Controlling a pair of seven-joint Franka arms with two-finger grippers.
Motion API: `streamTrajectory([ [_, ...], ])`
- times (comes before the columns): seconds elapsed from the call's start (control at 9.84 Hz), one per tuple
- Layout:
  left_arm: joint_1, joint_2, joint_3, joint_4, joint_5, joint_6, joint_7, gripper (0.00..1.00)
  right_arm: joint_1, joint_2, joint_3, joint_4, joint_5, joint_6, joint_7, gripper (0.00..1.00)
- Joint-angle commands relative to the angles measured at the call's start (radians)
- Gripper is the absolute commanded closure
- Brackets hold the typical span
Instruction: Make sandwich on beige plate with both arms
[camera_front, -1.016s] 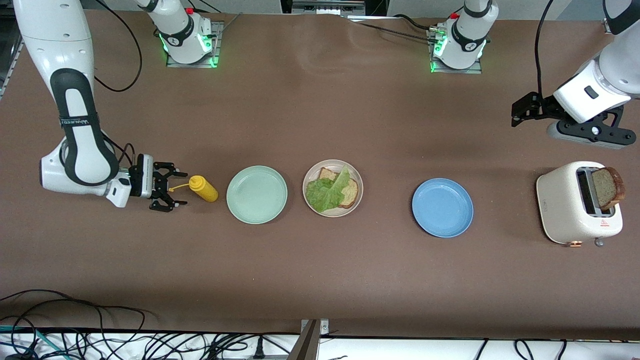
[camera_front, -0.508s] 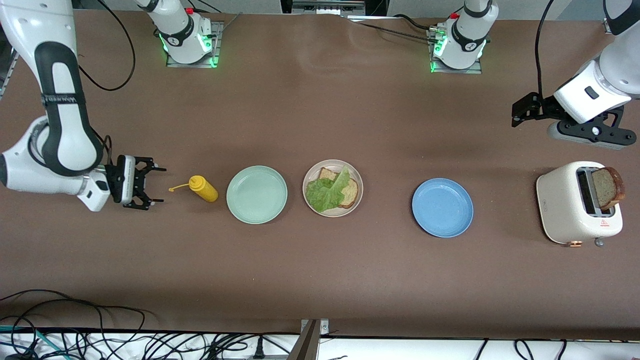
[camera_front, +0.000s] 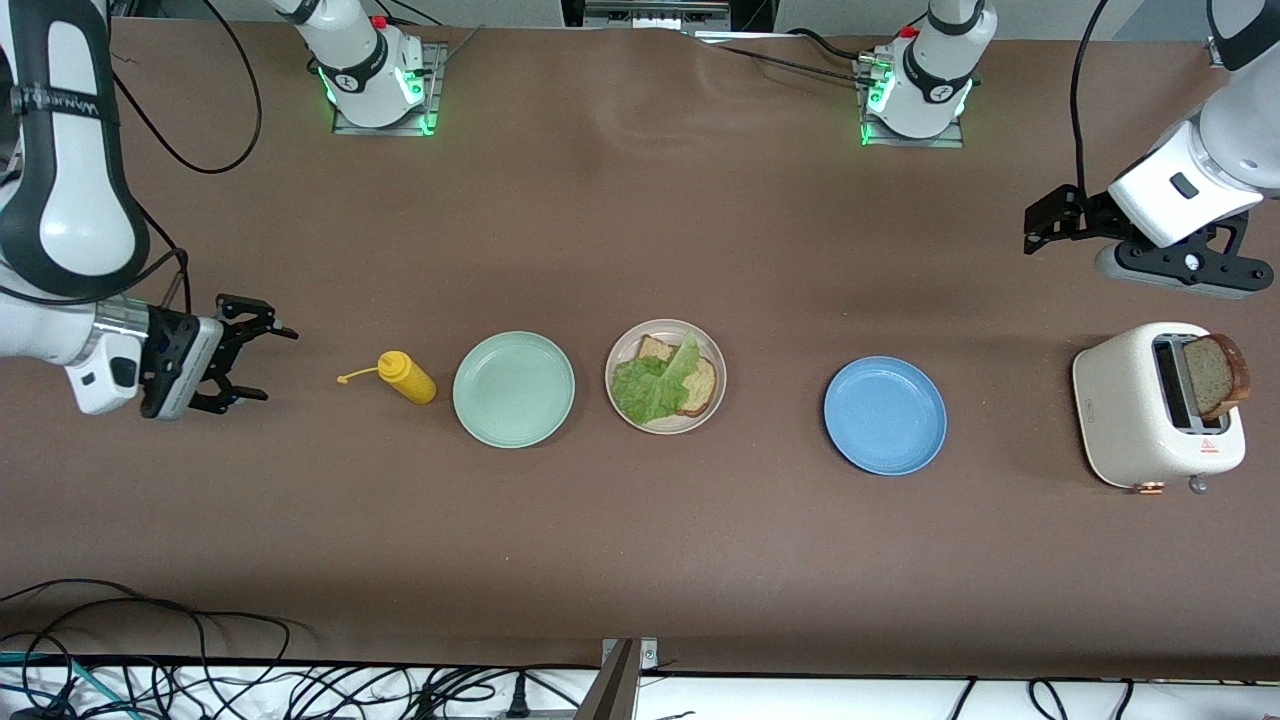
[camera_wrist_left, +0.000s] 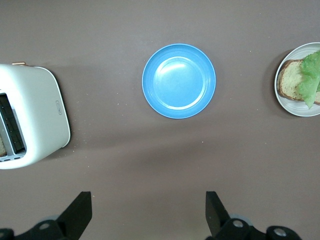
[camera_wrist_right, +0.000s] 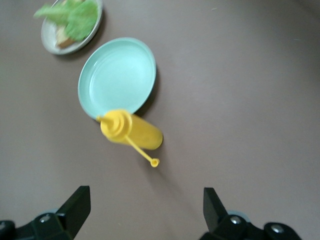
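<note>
Overhead, a brown surface (camera_front: 640, 560) fills the front view, with 2 green-lit arm bases along its top edge and a tangle of black cables (camera_front: 200, 680) past its lower edge. Along a row midway across the surface lie, from the right arm's end: a yellow squeeze bottle (camera_front: 406, 377) standing upright with its cap dangling, a mint-green plate (camera_front: 513, 388), the beige plate (camera_front: 700, 340), a blue plate (camera_front: 885, 415) and a white toaster (camera_front: 1130, 410) with 1 bread slice (camera_front: 1215, 373) standing in its slot.

On the beige plate sits the sandwich (camera_front: 665, 380), unfinished: 1 bread slice with a ruffled lettuce leaf on top, no second slice over it.

The right pincer (camera_front: 255, 364) hangs over bare surface near the right arm's end edge, apart from the bottle, its fingers spread and holding nothing. The left pincer (camera_front: 1040, 220) hangs over bare surface near the left arm's end edge, above the toaster's spot in the front view; its fingers also stand apart and hold nothing.
</note>
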Motion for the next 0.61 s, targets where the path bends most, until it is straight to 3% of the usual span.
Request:
streamTrajectory([
  [0.0,0.0,-0.006,0.002,-0.008,0.018,0.006,-0.008,0.0,-0.003,-0.014,0.029,0.02,-0.035,0.017,0.289,0.0],
  [0.2,0.013,-0.005,0.002,-0.008,0.018,0.006,-0.003,0.0,-0.003,-0.035,0.089,0.028,-0.164,0.043,0.53,0.0],
  [0.51,0.074,0.057,0.003,0.02,0.03,0.007,0.004,0.0,-0.044,-0.081,0.239,0.013,-0.378,0.063,0.941,0.0],
])
